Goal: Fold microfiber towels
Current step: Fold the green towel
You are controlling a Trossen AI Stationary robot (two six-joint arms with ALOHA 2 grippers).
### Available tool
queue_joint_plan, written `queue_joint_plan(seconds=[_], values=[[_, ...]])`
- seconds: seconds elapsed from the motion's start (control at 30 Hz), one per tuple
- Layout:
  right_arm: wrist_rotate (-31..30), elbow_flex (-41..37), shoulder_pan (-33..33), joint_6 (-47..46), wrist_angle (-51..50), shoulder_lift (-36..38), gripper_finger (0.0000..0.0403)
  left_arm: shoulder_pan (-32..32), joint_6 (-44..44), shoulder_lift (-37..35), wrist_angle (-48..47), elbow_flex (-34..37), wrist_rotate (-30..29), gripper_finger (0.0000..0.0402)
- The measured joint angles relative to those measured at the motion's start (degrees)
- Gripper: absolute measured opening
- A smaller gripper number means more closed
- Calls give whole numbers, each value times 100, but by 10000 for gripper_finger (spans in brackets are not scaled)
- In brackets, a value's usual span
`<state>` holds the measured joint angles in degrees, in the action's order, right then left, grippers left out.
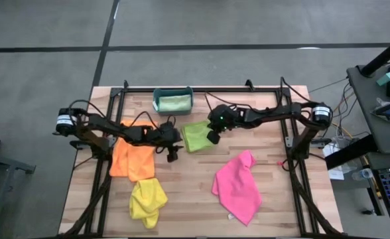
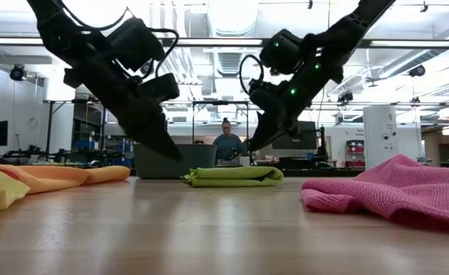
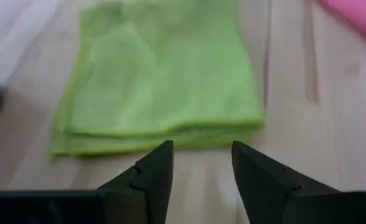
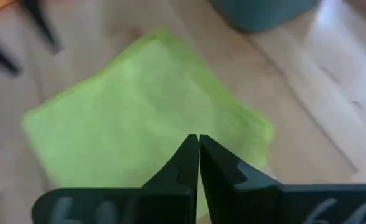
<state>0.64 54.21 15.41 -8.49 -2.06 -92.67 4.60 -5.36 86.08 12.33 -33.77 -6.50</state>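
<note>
Your lime green towel (image 1: 196,135) lies folded mid-table between left gripper (image 3: 201,163), half-open, and right gripper (image 4: 198,144), shut, both empty — orange (image 1: 130,159), yellow (image 1: 147,200) and pink (image 1: 238,186) remain.

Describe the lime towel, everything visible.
The lime towel is a soft, finely textured cloth, folded into a flat, roughly square stack with layered edges showing along one side. It lies on the wooden table near the middle, just in front of the teal bin, apart from the pink towel. The left claw stands open just short of its layered edge. The right claw is shut above it; contact can't be told.
</note>
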Motion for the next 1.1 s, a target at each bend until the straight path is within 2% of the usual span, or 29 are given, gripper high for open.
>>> queue_joint_plan(seconds=[0.17,0.3,0.53,0.6,0.83,1.1], values=[[578,-121,-372,92,-65,-108,8,98,-330,52,639,54,3,147],[551,-201,-660,-64,-79,-299,8,66,-330,238,1236,24,259,147],[683,-200,-949,-556,467,-584,8,28,-341,823,1562,-43,360,147],[791,-209,-1058,-686,609,-579,8,28,-341,902,1361,-42,433,147],[1011,-131,-1332,-640,660,-435,8,28,-307,614,-333,-55,432,147],[973,-121,-1209,18,389,54,8,36,10,-157,-576,-29,474,147]])
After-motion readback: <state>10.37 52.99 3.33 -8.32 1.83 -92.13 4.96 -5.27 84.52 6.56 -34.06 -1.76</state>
